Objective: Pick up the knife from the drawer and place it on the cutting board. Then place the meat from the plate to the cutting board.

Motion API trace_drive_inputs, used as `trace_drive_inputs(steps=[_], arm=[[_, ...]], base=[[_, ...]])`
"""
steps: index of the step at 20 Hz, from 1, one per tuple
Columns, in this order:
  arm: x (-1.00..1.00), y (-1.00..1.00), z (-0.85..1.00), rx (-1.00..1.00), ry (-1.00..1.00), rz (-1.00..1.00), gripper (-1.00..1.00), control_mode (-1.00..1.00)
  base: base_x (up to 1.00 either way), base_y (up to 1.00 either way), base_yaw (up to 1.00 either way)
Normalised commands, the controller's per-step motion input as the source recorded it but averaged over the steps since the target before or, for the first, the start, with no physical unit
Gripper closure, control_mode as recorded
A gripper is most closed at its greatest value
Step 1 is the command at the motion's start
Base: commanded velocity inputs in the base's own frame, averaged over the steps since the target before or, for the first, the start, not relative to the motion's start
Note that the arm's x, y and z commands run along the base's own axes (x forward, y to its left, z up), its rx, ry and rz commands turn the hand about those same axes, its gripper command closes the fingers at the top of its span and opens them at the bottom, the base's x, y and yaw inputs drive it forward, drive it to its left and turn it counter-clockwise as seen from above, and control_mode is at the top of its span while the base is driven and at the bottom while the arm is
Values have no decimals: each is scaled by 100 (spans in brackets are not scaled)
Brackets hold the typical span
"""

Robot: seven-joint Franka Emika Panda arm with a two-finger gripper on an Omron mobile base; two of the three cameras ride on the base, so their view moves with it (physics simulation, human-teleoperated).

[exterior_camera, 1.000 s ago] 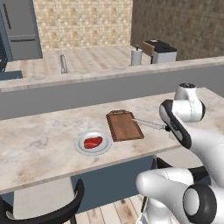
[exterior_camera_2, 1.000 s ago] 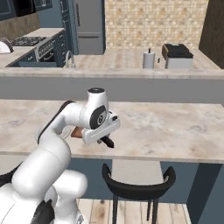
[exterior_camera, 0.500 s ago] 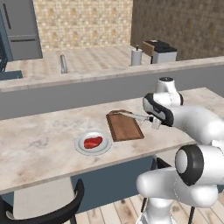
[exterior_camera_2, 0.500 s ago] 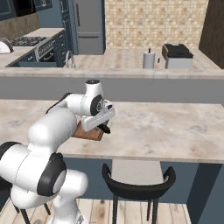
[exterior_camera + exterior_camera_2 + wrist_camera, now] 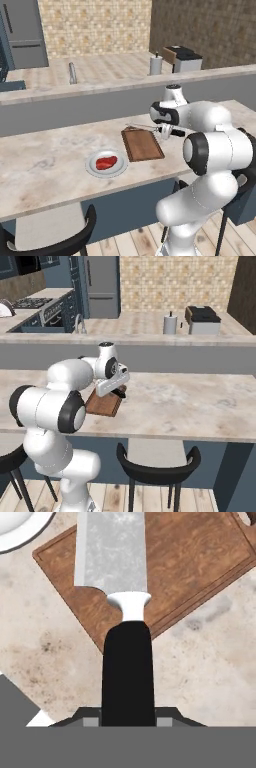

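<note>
Now gripper point(image 5: 167, 131) clamped on knife point(image 5: 120, 597) handle, blade over cutting board point(image 5: 142, 145)

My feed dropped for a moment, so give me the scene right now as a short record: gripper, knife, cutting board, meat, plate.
gripper: shut on the knife's black handle
knife: held, blade out over the cutting board, above its far edge
cutting board: on the counter, to the right of the plate
meat: on the plate
plate: on the counter, near its front edge
</note>
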Motion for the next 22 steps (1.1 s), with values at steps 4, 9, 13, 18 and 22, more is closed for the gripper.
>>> trace_drive_inputs(steps=[4,9,13,18,22], arm=[[57,22,-33,-2,0,1,100,-100],[55,15,-36,-1,1,1,100,-100],[53,9,-40,-1,3,4,100,-100],[58,12,-36,0,3,4,100,-100],[57,11,-33,0,3,4,100,-100]], base=[[0,0,0],[0,0,0],[0,0,0],[0,0,0],[0,0,0]])
